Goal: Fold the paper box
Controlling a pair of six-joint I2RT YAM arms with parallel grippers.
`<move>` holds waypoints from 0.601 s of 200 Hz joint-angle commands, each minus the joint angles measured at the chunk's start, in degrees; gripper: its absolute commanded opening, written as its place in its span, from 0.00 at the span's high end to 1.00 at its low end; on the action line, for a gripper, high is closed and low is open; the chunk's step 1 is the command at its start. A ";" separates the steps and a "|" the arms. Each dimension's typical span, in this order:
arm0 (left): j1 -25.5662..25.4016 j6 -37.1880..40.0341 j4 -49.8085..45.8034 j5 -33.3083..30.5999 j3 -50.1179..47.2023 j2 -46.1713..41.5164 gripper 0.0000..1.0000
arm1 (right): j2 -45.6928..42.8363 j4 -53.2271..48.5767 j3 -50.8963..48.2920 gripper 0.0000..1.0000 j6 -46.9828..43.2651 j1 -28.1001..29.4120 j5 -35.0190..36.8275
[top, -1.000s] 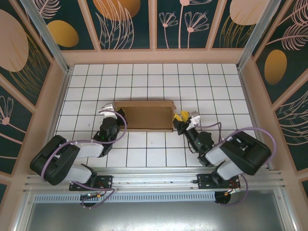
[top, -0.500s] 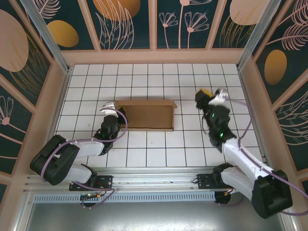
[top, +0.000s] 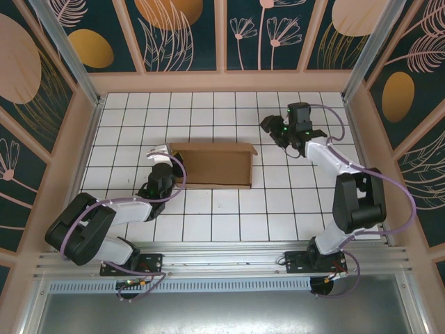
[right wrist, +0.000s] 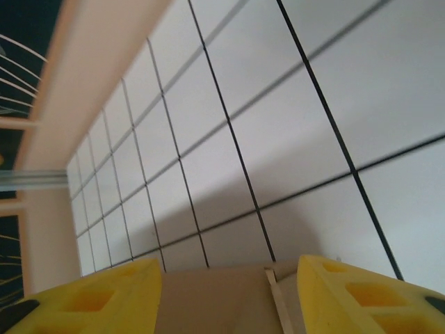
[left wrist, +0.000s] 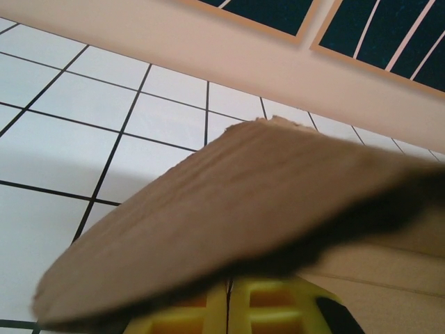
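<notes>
The paper box [top: 212, 165], plain brown cardboard, lies on the white tiled floor with its walls partly raised. My left gripper [top: 161, 154] sits at the box's left end. In the left wrist view its yellow fingers [left wrist: 268, 309] are pressed together, shut, with a cardboard flap [left wrist: 243, 195] leaning across just beyond their tips. My right gripper [top: 267, 126] hovers beyond the box's far right corner, apart from it. Its yellow fingers [right wrist: 94, 299] stand open with nothing between them, and the box's edge [right wrist: 215, 303] shows below the gap.
Pink enclosure walls [top: 222, 81] ring the tiled floor on three sides. An aluminium rail [top: 222, 254] runs along the near edge by the arm bases. Bare tiles [top: 208, 115] lie behind the box and more in front of it.
The right arm left the box's right end, swung out to the right, then reached back toward the far right corner with its jaws wider. The left gripper stayed shut at the left end.
</notes>
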 commanded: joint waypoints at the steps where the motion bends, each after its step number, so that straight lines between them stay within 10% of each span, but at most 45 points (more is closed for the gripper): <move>1: -0.40 0.11 -3.48 0.70 0.73 1.64 0.94 | 1.79 -3.38 3.13 0.45 2.28 1.85 -1.78; 120: -0.39 -0.05 -4.34 1.07 1.69 2.68 0.94 | 6.01 4.37 -0.76 0.44 5.23 5.33 -8.06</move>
